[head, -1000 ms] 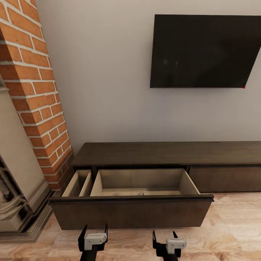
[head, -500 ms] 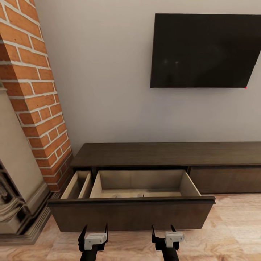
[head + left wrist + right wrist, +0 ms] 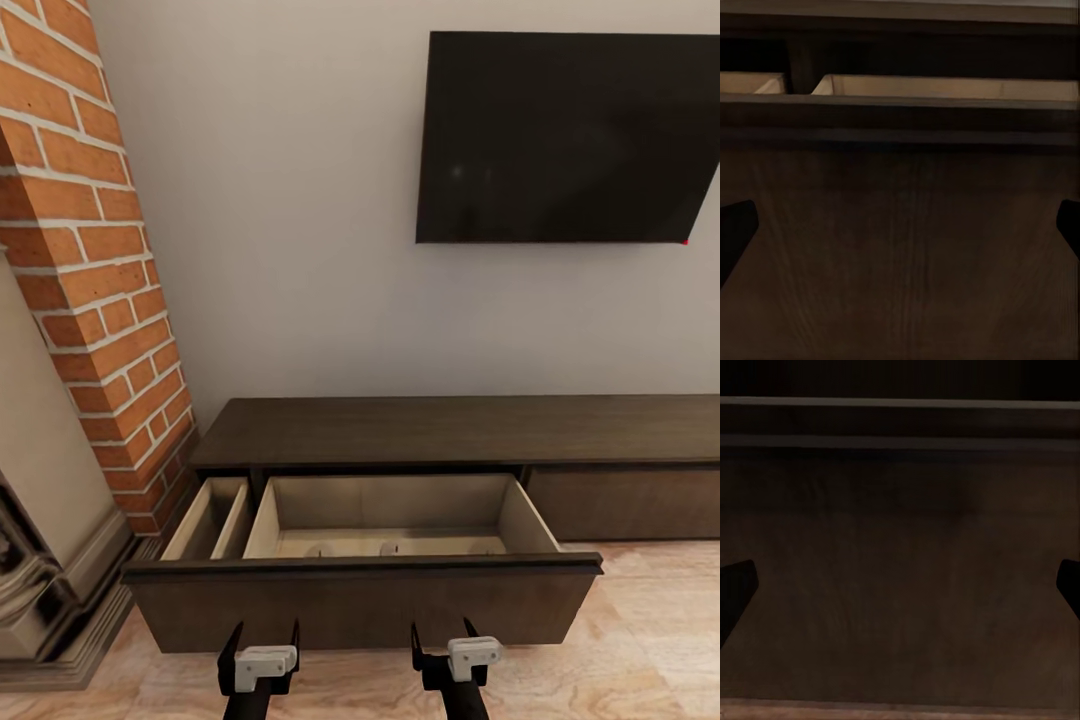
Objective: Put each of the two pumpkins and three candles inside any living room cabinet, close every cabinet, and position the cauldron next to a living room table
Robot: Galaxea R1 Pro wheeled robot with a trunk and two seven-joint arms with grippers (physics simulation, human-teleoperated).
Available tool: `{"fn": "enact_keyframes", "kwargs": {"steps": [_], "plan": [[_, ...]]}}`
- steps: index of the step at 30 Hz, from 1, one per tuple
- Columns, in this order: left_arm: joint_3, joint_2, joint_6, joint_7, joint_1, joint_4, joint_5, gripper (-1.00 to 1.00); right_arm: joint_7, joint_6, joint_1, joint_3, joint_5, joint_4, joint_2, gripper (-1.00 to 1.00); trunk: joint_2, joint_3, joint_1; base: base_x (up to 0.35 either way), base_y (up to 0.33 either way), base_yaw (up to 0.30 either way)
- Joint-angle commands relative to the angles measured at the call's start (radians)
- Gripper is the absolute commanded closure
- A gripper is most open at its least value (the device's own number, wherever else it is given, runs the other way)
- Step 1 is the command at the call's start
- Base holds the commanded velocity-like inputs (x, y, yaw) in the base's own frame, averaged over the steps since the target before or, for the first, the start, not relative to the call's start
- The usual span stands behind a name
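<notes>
Gaping cabinet [image 3: 440, 430] drawer [image 3: 370, 600], candles [image 3: 390, 549] inside

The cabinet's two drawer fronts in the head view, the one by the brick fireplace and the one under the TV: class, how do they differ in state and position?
1. The left drawer front is pulled out toward the robot, showing pale compartments; the right drawer front sits shut under the cabinet top.
2. The left drawer front stands just ahead of the left gripper and right gripper, both open; the right drawer front lies off to the side.

Both are plain dark brown wood without handles.
</notes>
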Motion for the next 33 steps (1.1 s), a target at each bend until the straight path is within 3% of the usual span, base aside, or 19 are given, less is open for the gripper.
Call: {"fn": "enact_keyframes", "kwargs": {"steps": [1,25,33], "plan": [[-0.005,0.001,-0.003,0.007,-0.001,0.001,0.002,-1.00,-0.006,-0.005,-0.001,0.008,-0.010,0.001,-0.001,-1.00,0.000,-0.001,0.000,0.014,0.000,0.000],[-0.008,-0.001,-0.001,-0.001,-0.003,0.008,-0.001,-1.00,-0.006,-0.005,-0.001,0.005,-0.012,0.007,-0.008,-1.00,0.000,-0.001,0.000,0.002,0.000,0.000],[-0.008,-0.001,0.001,0.000,-0.004,0.008,-0.002,-1.00,-0.004,-0.008,0.000,0.001,0.014,0.010,-0.011,-1.00,0.000,-0.001,0.000,0.011,0.000,0.000]]}}
